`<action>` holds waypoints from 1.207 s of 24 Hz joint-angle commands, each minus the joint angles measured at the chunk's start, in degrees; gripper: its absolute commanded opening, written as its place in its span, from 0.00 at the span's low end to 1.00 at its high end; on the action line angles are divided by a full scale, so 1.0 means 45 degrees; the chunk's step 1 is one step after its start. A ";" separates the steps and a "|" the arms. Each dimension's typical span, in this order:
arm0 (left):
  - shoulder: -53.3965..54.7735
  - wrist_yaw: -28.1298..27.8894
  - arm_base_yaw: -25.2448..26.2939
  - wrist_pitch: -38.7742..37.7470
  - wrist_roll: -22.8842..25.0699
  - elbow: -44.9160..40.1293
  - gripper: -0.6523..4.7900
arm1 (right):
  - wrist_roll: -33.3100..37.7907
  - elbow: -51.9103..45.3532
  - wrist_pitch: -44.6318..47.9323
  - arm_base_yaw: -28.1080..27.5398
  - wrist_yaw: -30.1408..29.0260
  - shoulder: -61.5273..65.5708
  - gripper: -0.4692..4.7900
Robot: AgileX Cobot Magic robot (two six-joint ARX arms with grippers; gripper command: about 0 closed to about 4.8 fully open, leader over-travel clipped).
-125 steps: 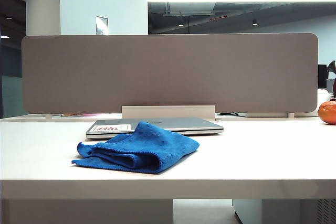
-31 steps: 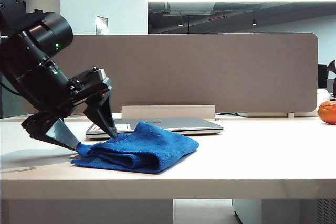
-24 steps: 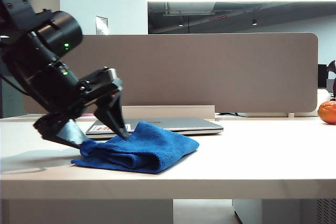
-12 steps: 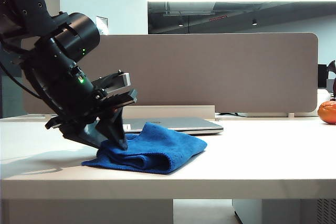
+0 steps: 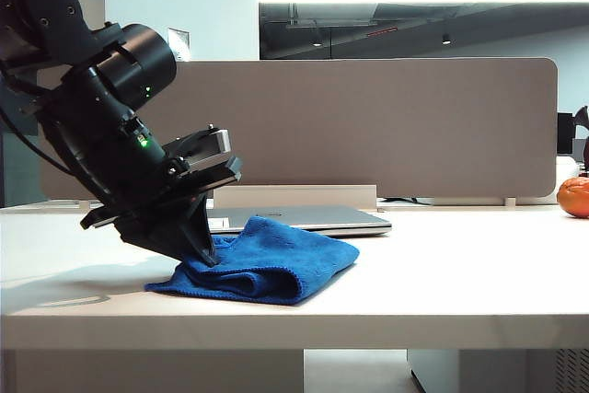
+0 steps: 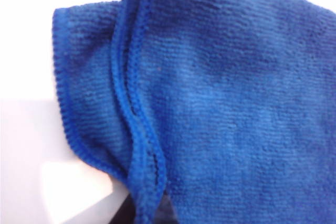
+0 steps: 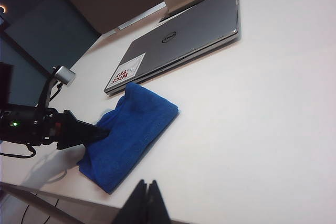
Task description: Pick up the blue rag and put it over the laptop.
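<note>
The blue rag [image 5: 276, 264] lies folded and rumpled on the white table [image 5: 460, 264], in front of the closed silver-grey laptop [image 5: 313, 218]. My left gripper [image 5: 210, 255] slants down from the left and is shut on the rag's left end. In the left wrist view the rag [image 6: 220, 103] fills the frame and its stitched fold runs down between the jaws of the left gripper [image 6: 145, 211]. The right wrist view shows the rag [image 7: 131, 129], the laptop [image 7: 184, 35] with its sticker [image 7: 126, 72], and the left gripper [image 7: 100, 132]. My right gripper [image 7: 147, 192] hangs shut and empty, apart from them.
A grey divider panel [image 5: 294, 126] stands across the back of the table, with a white block [image 5: 294, 196] right behind the laptop. An orange fruit [image 5: 574, 197] sits at the far right. The table's front edge runs just before the rag.
My left gripper came in from the left and closed its open jaws on the rag's left end. The rag bunched and slid slightly right. The right arm has not moved.
</note>
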 commanded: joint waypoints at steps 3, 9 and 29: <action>-0.0408 0.0136 -0.0019 0.0661 0.0053 0.0248 0.11 | -0.0053 -0.0063 0.0146 -0.0005 0.0024 -0.0029 0.09; -0.0816 0.0155 -0.0029 0.0641 0.0049 0.1807 0.11 | -0.0049 -0.0063 0.0146 -0.0005 0.0024 -0.0029 0.09; 0.0937 -0.1423 0.0000 0.4274 0.1481 0.4459 0.11 | -0.0049 -0.0063 0.0146 -0.0005 0.0024 -0.0029 0.09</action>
